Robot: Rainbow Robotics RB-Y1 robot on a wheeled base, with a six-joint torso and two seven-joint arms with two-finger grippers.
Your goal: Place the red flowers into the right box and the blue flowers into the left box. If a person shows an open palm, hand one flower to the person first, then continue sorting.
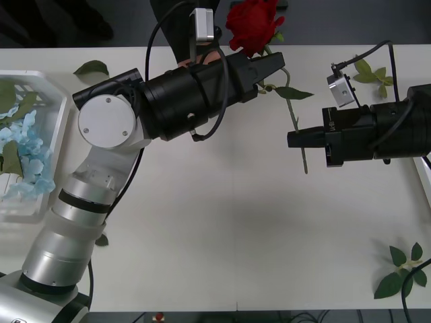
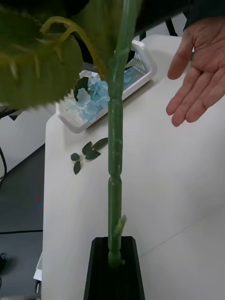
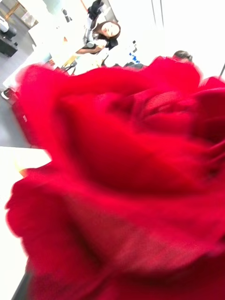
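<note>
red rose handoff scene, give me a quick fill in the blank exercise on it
1. The right gripper is shut on the rose's ____.
2. The person's hand is held with an open ____.
3. The left box holds ____ flowers.
4. The left gripper sits beside the red ____.

Missing words: stem; palm; blue; rose

A red rose bloom point(image 3: 126, 187) sat directly before the left wrist camera, blurred. A bright room lay beyond it.

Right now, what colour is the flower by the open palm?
Deep red rose; the front view shows it best.
</note>
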